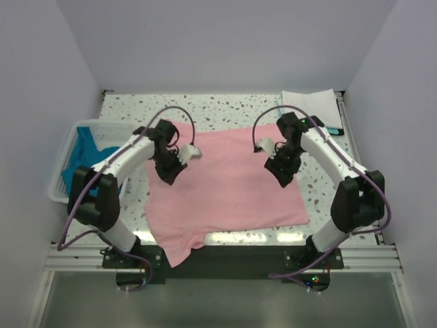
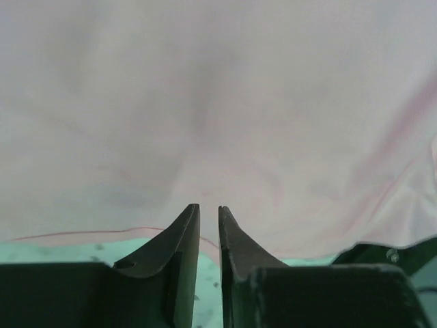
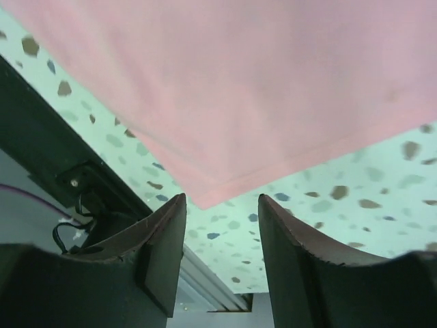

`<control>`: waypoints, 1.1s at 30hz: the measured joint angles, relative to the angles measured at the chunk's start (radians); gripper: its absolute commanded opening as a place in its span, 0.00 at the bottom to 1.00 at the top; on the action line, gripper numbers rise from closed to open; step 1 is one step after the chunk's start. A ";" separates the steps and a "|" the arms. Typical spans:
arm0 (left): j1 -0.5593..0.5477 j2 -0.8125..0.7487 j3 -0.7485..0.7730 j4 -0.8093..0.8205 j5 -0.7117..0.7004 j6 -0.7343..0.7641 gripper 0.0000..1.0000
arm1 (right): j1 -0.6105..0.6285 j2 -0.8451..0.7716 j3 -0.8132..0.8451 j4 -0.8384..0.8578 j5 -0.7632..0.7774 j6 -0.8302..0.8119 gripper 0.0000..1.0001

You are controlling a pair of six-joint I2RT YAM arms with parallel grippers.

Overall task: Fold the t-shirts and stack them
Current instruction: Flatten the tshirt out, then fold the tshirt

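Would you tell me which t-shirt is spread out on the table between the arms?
The pink t-shirt; a teal one is bunched in the basket on the left, and the white one lies at the far right corner.

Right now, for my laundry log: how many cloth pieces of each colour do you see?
Light pink cloth t-shirt, spread flat: 1
White folded cloth, far right corner: 1
Teal-blue crumpled cloth heap in white plastic lattice basket: 1
Teal folded cloth, under the white one: 1
Total: 4
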 measured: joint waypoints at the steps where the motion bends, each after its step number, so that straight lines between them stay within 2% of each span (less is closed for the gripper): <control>1: 0.035 0.003 0.069 -0.001 0.017 -0.001 0.26 | -0.011 0.016 0.065 -0.002 -0.007 0.010 0.51; 2: 0.063 0.010 0.129 0.004 0.032 -0.006 0.29 | -0.020 0.043 0.136 -0.002 -0.013 0.022 0.51; 4: 0.122 0.027 0.281 0.056 0.063 -0.030 0.40 | -0.038 0.119 0.272 0.021 -0.022 0.051 0.50; 11: 0.204 0.081 0.434 0.200 0.085 -0.161 0.46 | -0.108 0.584 0.833 0.137 -0.019 0.203 0.47; 15: 0.220 0.136 0.479 0.271 0.095 -0.238 0.47 | -0.145 0.767 1.011 0.231 0.003 0.272 0.45; 20: 0.237 0.208 0.518 0.313 0.100 -0.291 0.47 | -0.164 0.858 1.038 0.331 0.034 0.281 0.45; 24: 0.243 0.243 0.525 0.318 0.100 -0.307 0.47 | -0.160 0.892 1.038 0.386 0.058 0.238 0.51; 33: 0.258 0.266 0.525 0.324 0.099 -0.323 0.48 | -0.156 0.902 1.001 0.469 0.093 0.127 0.50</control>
